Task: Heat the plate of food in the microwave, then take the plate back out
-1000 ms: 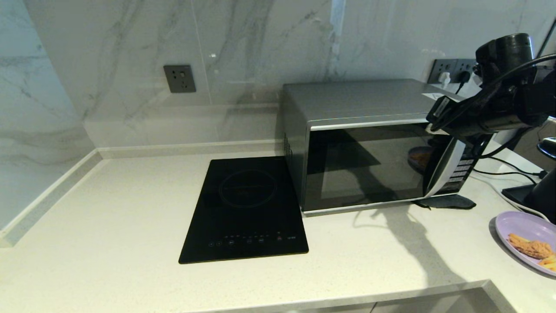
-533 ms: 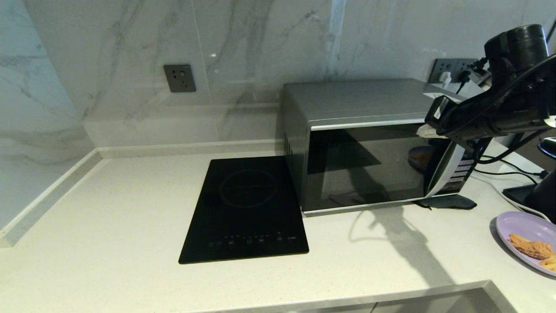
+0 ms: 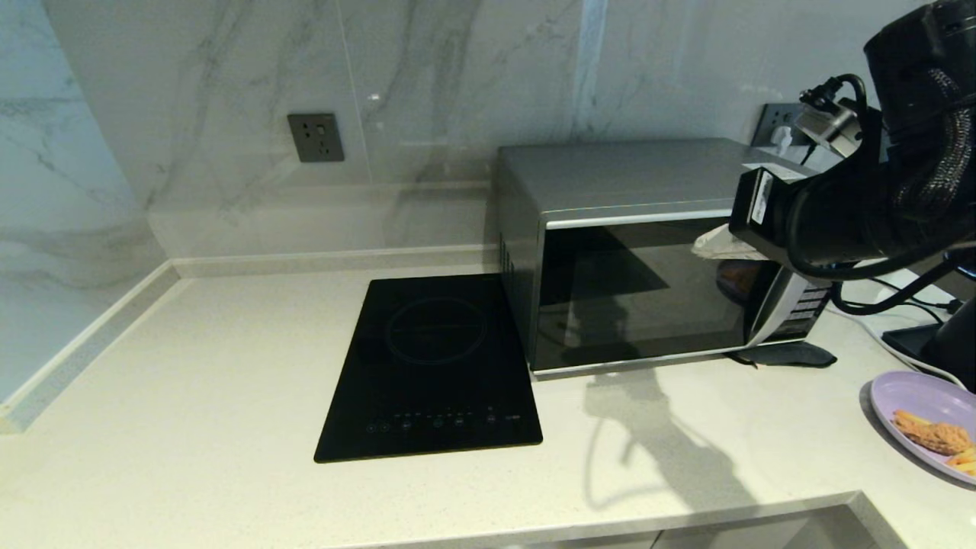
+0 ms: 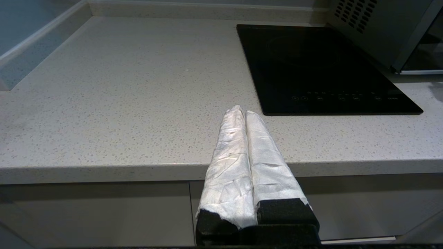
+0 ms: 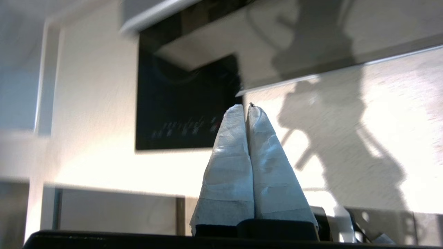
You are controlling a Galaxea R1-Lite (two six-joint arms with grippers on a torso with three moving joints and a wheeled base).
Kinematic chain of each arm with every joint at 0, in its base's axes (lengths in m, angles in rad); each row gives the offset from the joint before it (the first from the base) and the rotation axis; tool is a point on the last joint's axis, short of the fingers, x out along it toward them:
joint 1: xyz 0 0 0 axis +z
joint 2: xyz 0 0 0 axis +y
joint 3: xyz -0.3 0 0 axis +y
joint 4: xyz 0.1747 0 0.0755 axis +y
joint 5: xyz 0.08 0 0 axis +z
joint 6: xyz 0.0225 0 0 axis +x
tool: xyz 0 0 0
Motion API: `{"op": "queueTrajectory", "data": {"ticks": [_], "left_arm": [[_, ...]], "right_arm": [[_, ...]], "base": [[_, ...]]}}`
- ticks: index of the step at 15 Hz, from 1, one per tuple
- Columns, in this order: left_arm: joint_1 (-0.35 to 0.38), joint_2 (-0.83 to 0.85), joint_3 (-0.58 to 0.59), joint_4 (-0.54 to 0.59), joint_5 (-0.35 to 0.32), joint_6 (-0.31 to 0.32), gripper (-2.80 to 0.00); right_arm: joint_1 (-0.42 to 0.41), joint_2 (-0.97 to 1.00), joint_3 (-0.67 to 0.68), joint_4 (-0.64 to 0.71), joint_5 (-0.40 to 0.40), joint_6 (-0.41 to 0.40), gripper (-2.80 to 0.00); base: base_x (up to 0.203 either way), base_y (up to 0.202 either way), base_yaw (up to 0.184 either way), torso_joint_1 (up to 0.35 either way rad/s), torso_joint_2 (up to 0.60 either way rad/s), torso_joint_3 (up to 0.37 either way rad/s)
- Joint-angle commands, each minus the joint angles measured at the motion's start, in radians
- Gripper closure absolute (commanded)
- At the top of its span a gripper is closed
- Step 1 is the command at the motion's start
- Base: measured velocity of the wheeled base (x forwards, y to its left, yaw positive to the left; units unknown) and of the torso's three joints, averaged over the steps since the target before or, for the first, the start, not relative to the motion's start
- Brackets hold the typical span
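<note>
The silver microwave (image 3: 610, 183) stands on the counter with its dark glass door closed. The lavender plate of food (image 3: 926, 423) rests at the counter's right edge, partly cut off, with brown and golden pieces on it. My right gripper (image 3: 705, 242) hangs in the air in front of the upper right of the microwave door; its white-wrapped fingers are shut and hold nothing. In the right wrist view the right gripper (image 5: 246, 106) points down toward the counter. My left gripper (image 4: 243, 111) is shut and empty, parked low before the counter's front edge.
A flat black induction cooktop (image 3: 435, 366) lies left of the microwave. Cables and a dark object (image 3: 926, 335) sit right of the microwave, behind the plate. A wall socket (image 3: 315, 137) is on the marble backsplash. The counter's front edge (image 3: 610, 522) runs close below.
My right arm has risen and swung left, away from the handle side toward the door's upper right part. Door and plate have not moved.
</note>
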Motion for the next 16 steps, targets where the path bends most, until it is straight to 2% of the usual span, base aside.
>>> {"op": "queueTrajectory", "data": {"ticks": [1,5,11,14,16], "left_arm": [[0.0,0.002,0.0,0.0,0.0,-0.001,0.0],[0.0,0.002,0.0,0.0,0.0,-0.001,0.0],[0.0,0.002,0.0,0.0,0.0,-0.001,0.0],[0.0,0.002,0.0,0.0,0.0,-0.001,0.0],[0.0,0.002,0.0,0.0,0.0,-0.001,0.0]], "right_arm": [[0.086,-0.022,0.008,0.008,-0.016,-0.001,0.0],[0.163,0.091,-0.021,0.004,-0.107,-0.031,0.0],[0.179,0.231,-0.188,0.009,-0.132,-0.052,0.0],[0.201,0.28,-0.24,0.005,-0.244,-0.083,0.0],[0.205,0.305,-0.274,0.003,-0.26,-0.1,0.0]], "base": [[0.0,0.0,0.0,0.0,0.0,0.0],[0.0,0.0,0.0,0.0,0.0,0.0],[0.0,0.0,0.0,0.0,0.0,0.0],[0.0,0.0,0.0,0.0,0.0,0.0],[0.0,0.0,0.0,0.0,0.0,0.0]]}}
